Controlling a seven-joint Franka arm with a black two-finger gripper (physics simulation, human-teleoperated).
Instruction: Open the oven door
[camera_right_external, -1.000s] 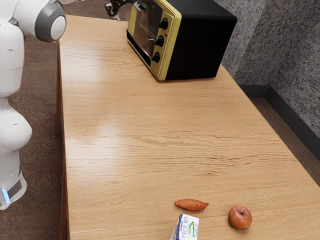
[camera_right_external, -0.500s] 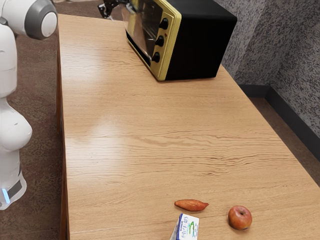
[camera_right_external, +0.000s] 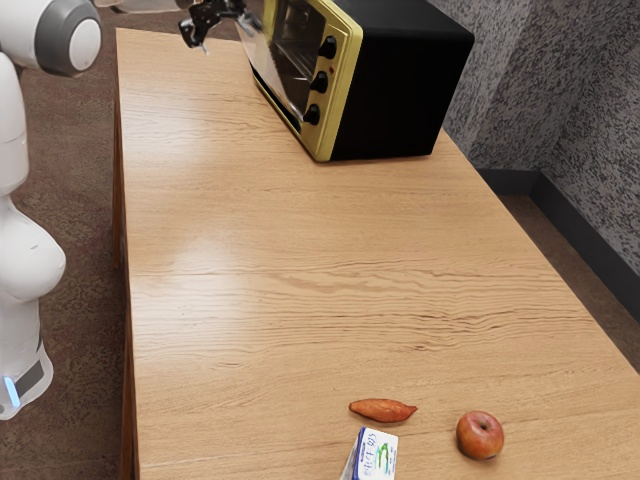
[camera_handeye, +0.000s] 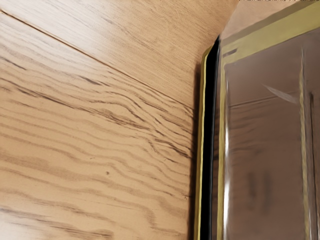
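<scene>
So the oven (camera_right_external: 402, 82) is sitting at the far end of the table (camera_right_external: 230, 220), black body, yellow front frame, and its door (camera_right_external: 272, 58) is partly open. The clear panel leans out at the top, away from the frame, and down low it sits close to the frame. Nowhere near fully down, just cracked a fair bit

The end effector (camera_right_external: 213, 17) is right by the upper part of that door, on the outer side, kinda cut off by the top edge of the exterior view. Honestly can't tell if it's clenched, released or actually gripping the door. The arm (camera_right_external: 62, 38) comes in from the exterior view's upper left, white with a grey joint

Three black knobs (camera_right_external: 318, 81) run down the oven's front, next to the glass. In the wrist view you get the see-through door up close with the yellow frame around it, plus the wood grain of the table beside the oven

Rest of the stuff is well apart from the oven, at the near end of the table: a sweet potato (camera_right_external: 383, 410) lying flat, a red apple (camera_right_external: 480, 436) near it, and a white and blue carton (camera_right_external: 377, 455) just beside the sweet potato, partly cut off by the view's edge
</scene>
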